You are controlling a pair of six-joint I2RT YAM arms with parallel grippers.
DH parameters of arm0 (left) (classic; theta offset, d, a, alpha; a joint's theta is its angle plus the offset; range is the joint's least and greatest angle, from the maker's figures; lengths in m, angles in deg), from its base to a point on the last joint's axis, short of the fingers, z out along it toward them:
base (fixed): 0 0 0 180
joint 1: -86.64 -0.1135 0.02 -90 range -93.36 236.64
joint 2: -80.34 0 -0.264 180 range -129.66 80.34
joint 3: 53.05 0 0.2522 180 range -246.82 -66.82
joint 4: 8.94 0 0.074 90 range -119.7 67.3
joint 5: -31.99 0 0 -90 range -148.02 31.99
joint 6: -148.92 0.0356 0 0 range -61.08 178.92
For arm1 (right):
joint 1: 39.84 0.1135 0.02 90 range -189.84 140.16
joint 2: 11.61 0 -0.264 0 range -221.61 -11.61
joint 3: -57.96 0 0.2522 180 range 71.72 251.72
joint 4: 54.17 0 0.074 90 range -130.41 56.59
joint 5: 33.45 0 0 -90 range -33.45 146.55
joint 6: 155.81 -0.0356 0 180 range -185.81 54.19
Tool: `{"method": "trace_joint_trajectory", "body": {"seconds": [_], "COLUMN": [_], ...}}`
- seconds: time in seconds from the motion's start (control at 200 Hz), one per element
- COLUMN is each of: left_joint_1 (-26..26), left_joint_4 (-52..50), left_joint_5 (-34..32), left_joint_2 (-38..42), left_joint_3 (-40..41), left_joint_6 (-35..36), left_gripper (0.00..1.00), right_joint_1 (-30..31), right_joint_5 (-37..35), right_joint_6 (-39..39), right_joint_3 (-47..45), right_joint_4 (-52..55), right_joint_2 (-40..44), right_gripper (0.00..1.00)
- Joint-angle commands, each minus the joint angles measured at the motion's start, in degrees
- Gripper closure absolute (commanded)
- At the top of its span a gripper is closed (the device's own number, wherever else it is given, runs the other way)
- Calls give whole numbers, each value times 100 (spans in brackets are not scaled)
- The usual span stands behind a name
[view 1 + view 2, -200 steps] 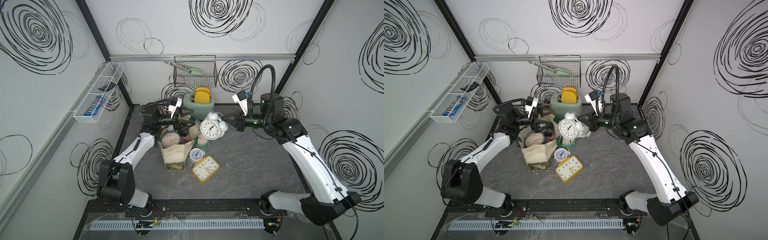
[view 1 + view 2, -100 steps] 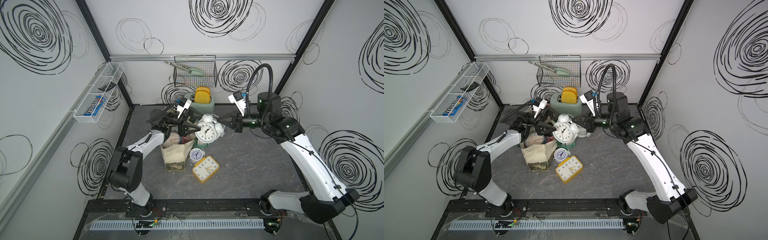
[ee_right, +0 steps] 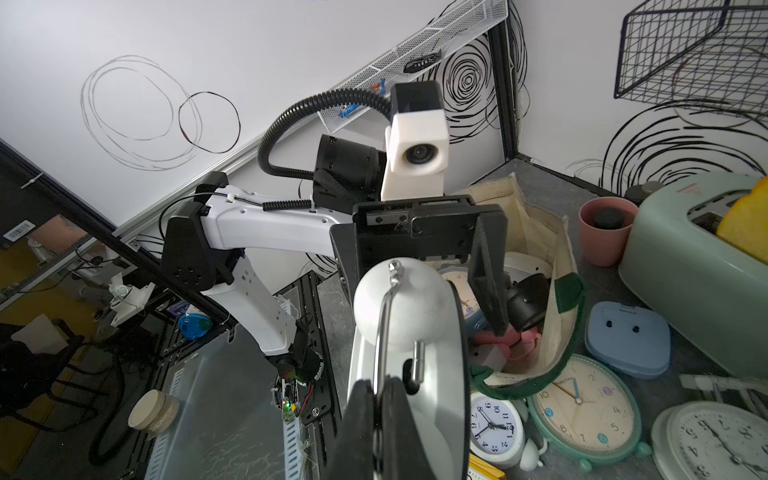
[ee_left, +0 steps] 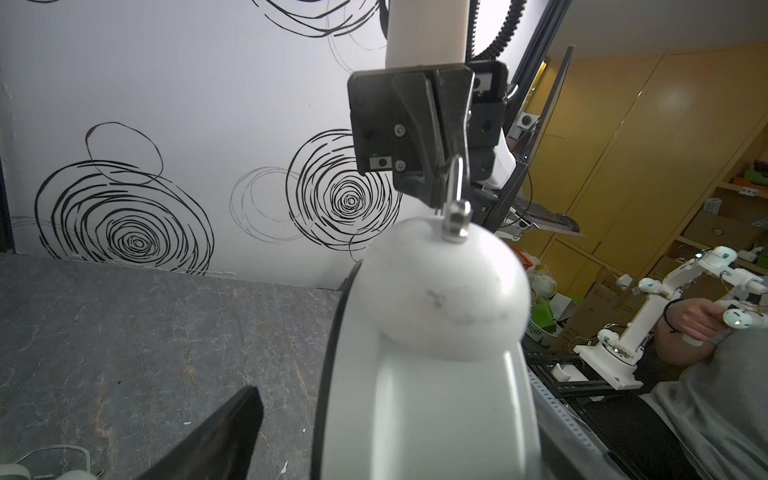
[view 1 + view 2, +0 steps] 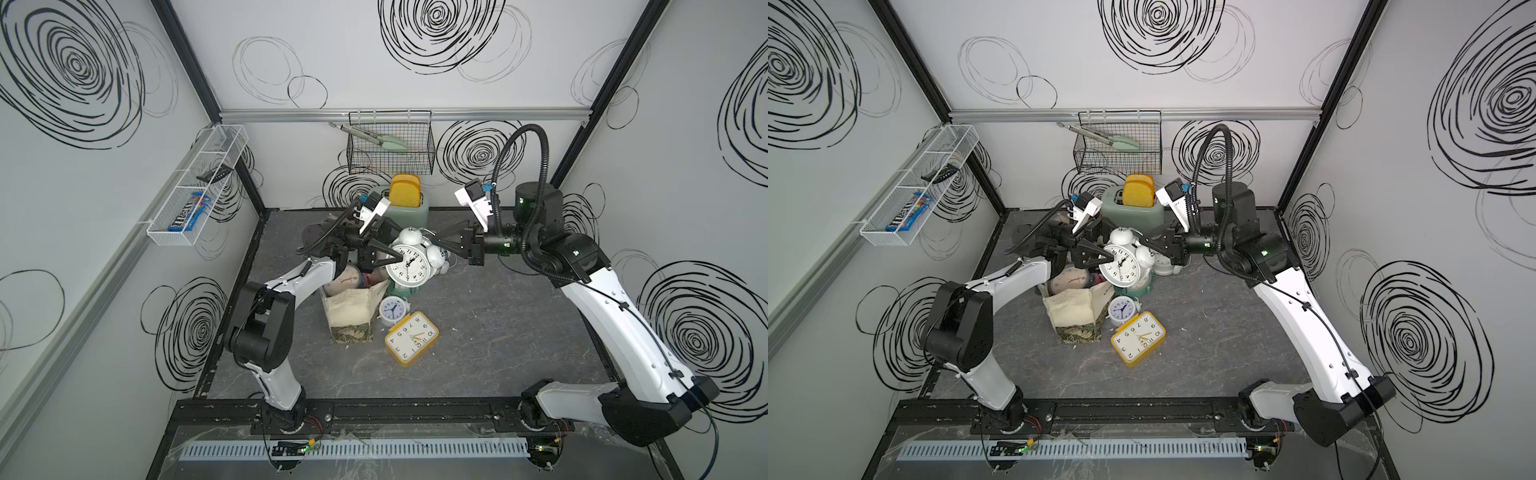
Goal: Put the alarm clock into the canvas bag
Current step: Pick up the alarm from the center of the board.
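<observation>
Swinging in from over the bag, the left fingers are now standing wide on either side of the white twin-bell alarm clock, not gripping it. The right fingers are pinching shut on its wire handle, holding it off the table, just to the right of the open mouth of the canvas bag.
</observation>
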Motion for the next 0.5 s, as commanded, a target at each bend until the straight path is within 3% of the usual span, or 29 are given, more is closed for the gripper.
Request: {"method": "trace_joint_trajectory", "body": {"seconds": [0.0,0.26,0.495], "left_joint_1": [73,47,-5], "left_joint_4": [1058,830,778], "left_joint_5": [105,82,57], "left_joint_2": [97,135,96], "left_joint_3": [6,-73,-153], "left_joint_6": [-134,-76,-118], "left_gripper": [11,35,57], "right_joint_1": [31,-32,-539], "right_joint_5": [198,288,1015], "right_joint_6": [6,53,-126], "right_joint_3": [331,332,-107], "right_joint_4": [-484,-584,-1272], "right_joint_2": [-34,-108,-23], "right_gripper": [100,100,100]}}
